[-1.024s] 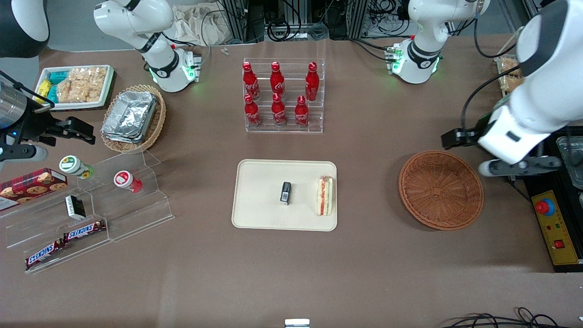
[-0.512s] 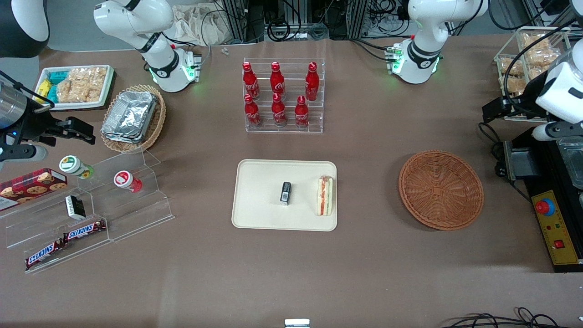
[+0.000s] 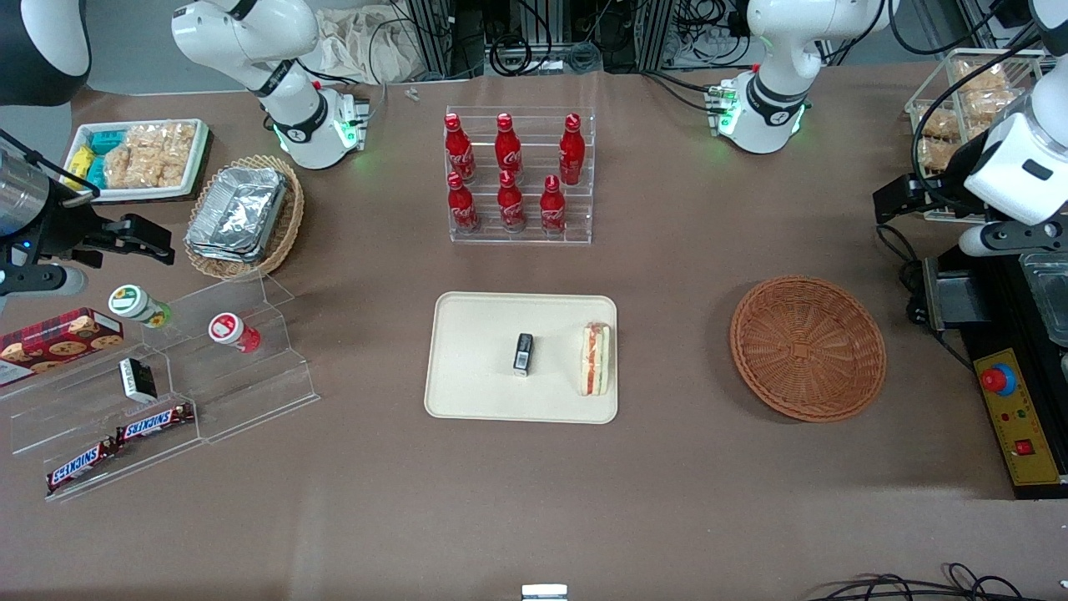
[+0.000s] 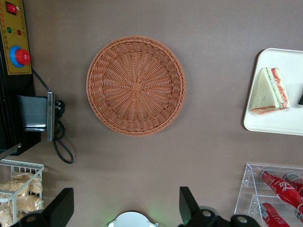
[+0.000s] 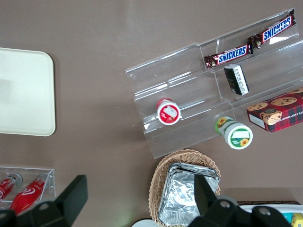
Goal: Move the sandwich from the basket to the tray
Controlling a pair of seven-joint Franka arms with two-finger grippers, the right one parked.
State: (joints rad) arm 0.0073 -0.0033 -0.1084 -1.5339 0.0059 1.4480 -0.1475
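High over bench (image 3: 667, 467) at my end, my claw (image 4: 124, 208) spread wide, holding nothing. Sandwich (image 3: 595, 359) lies on tray (image 3: 476, 392), beside small black thing (image 3: 523, 353). Basket (image 3: 808, 348) has nothing inside.

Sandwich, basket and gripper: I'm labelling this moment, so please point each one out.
sandwich (image 3: 595, 359): front view, its red-green cut edge.
basket (image 4: 136, 87): left wrist view, its woven centre.
gripper (image 4: 124, 208): left wrist view, open, midway between its fingertips, above bare table beside the basket.
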